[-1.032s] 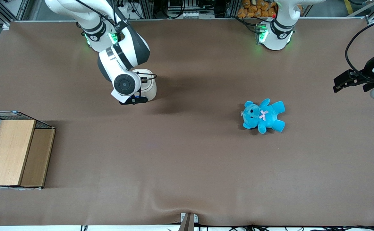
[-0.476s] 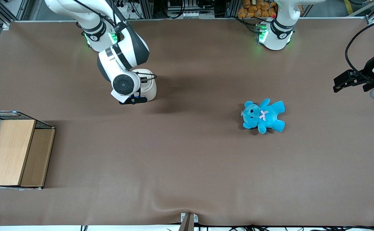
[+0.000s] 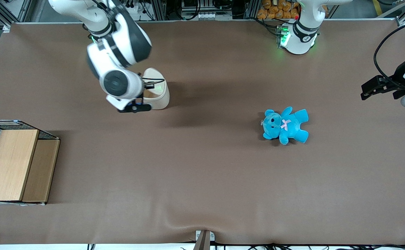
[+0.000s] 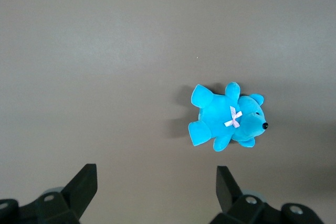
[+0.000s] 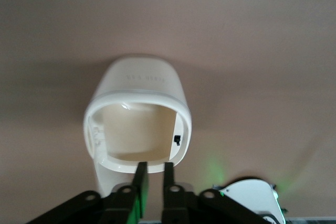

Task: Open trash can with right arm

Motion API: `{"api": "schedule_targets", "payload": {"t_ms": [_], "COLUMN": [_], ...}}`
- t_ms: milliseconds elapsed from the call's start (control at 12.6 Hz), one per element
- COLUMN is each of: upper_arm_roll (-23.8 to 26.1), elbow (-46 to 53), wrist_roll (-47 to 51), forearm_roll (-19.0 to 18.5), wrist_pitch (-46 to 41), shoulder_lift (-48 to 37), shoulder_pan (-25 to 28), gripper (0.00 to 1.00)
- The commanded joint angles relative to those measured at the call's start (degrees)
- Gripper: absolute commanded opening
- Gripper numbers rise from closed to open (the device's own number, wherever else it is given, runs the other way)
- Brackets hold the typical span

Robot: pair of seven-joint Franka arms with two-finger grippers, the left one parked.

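Observation:
The trash can is a small cream-white bin standing on the brown table. Its lid is flipped up and the tan inside shows. The right arm's wrist hangs over the can's edge on the working arm's side and hides the fingers in the front view. In the right wrist view the gripper is right at the can's rim, with the raised lid on the gripper's side of the opening. Its two black fingers stand a narrow gap apart with nothing between them.
A blue teddy lies on the table toward the parked arm's end, also in the left wrist view. A wooden box with wire mesh stands at the working arm's end, nearer to the front camera.
The right arm's wrist has moved mainly up and is still at the can's edge. The lid, shut before, now stands open with the tan inside showing.

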Motion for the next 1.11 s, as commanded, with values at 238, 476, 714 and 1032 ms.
{"api": "schedule_targets", "payload": {"t_ms": [238, 476, 714, 1032], "upper_arm_roll": [0.40, 0.49, 2.33, 2.69], "elbow": [5.84, 6.19, 8.63, 16.56], "wrist_roll": [-8.02, -13.23, -15.24, -15.78], "forearm_roll": [-0.14, -3.46, -5.59, -6.37], "wrist_pitch": [-1.11, -1.02, -3.72, -8.57], "shoulder_lift": [-8.70, -14.76, -17.85, -17.07], "shoulder_pan": [-15.67, -22.98, -30.01, -32.84], "gripper": [1.00, 1.00, 1.00, 1.00]}}
